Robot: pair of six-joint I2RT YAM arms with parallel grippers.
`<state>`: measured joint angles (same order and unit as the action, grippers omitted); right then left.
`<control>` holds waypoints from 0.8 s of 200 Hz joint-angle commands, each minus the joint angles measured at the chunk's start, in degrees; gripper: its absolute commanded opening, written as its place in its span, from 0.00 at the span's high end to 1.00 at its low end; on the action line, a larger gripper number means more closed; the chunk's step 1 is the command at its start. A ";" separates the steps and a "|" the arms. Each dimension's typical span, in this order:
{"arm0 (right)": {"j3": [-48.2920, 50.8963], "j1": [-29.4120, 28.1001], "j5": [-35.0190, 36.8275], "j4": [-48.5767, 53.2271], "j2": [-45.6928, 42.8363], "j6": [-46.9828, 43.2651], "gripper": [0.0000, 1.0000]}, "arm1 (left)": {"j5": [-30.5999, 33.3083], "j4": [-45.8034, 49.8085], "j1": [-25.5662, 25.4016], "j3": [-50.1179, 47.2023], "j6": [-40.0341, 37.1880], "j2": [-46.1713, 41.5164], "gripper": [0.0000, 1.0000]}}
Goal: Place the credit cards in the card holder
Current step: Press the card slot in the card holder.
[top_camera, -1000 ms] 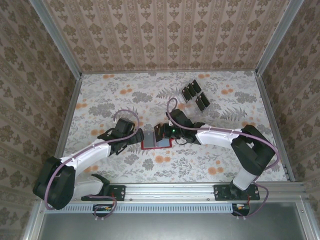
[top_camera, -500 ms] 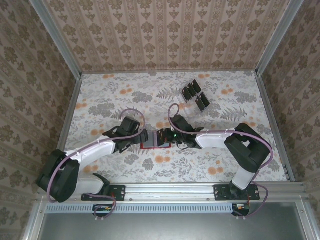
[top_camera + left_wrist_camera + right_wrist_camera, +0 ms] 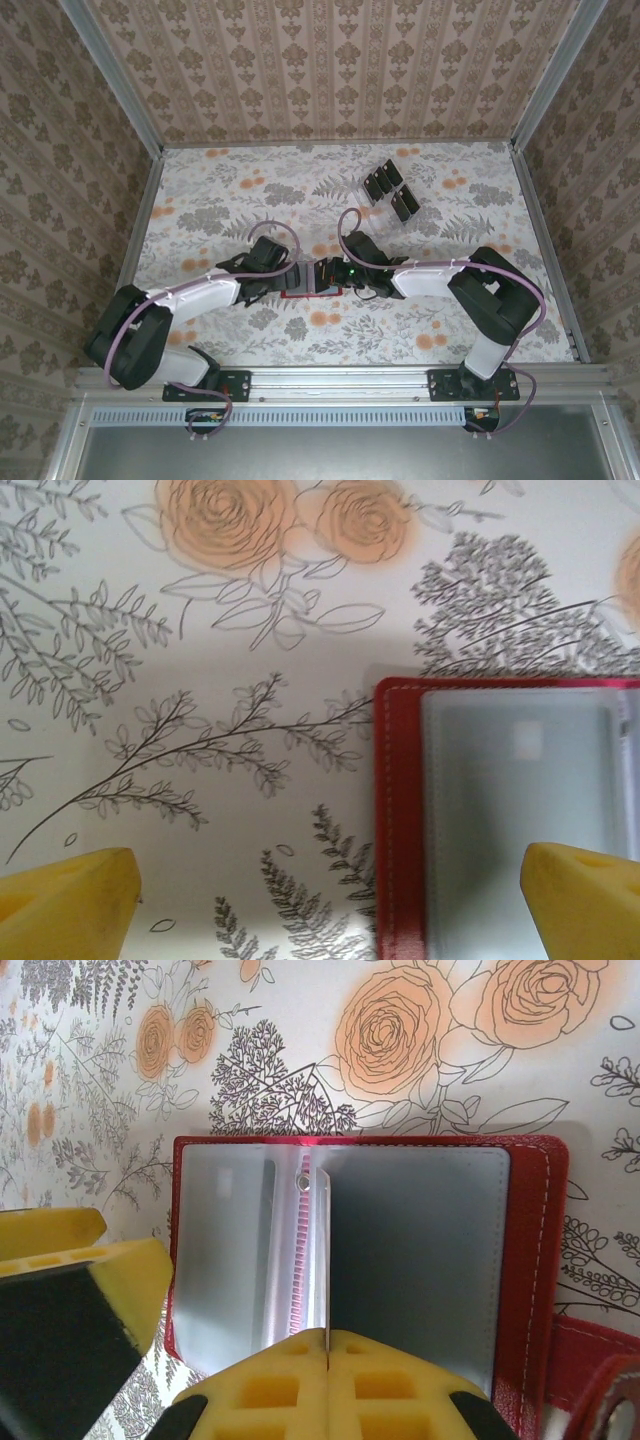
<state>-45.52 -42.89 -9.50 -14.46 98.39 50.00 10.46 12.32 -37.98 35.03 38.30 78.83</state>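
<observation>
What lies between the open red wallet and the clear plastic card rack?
Top view: between the open red folding wallet and the clear plastic card rack, the right arm's black wrist and purple cable cross flowered tablecloth.

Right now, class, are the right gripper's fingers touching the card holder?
Not touching. The right wrist view shows the shut yellow fingers pinching a black card over the open card holder.

1 card holder (image 3: 420, 1250), 1 clear rack (image 3: 392, 192) w/ approx. 4 black credit cards (image 3: 378, 183).
</observation>
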 commanded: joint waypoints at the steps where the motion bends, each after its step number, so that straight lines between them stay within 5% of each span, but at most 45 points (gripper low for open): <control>1: 1.06 0.31 0.88 -0.02 1.33 1.00 1.00 | 2.58 0.98 -0.60 -1.74 0.48 0.26 0.00; 160: 3.01 0.76 -2.61 -10.35 -0.68 4.18 1.00 | 5.38 2.80 -0.99 -6.10 5.44 -1.03 0.00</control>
<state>-43.66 -42.41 -10.63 -20.53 98.76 53.04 14.61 10.79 -38.98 30.76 42.06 77.60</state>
